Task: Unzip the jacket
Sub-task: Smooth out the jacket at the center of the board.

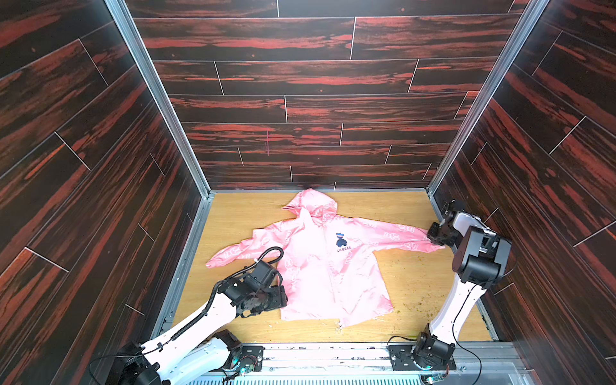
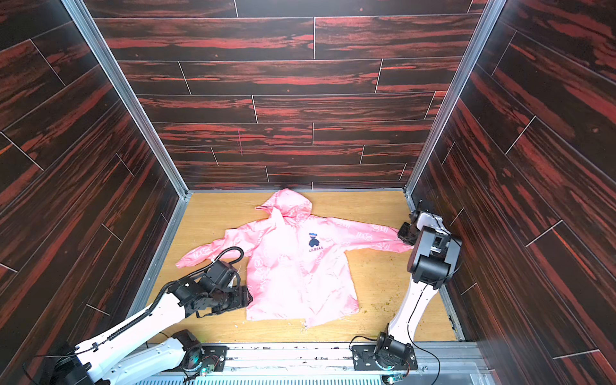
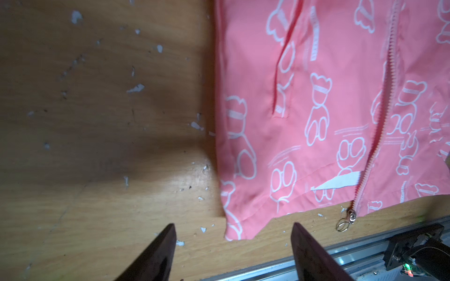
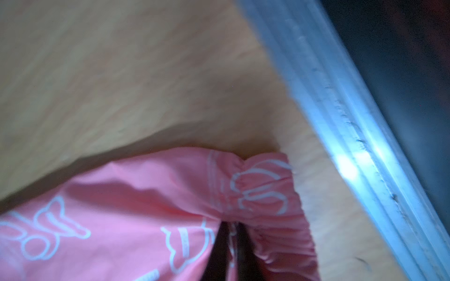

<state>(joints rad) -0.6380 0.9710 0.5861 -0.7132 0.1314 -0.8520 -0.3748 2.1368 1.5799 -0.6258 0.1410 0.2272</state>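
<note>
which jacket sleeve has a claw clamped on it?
The sleeve on the robot's right: the right claw pinches its gathered cuff. The other sleeve lies free; the left claw is open, holding nothing.

Jacket (image 1: 328,266) lies flat mid-bench (image 1: 413,286), hood (image 1: 316,204) toward the back wall (image 1: 316,106), zipper pull (image 3: 351,216) at the front hem, left tool (image 3: 233,227) just beside the hem's left corner, right tool (image 4: 232,227) at the end of the right-hand sleeve.
</note>
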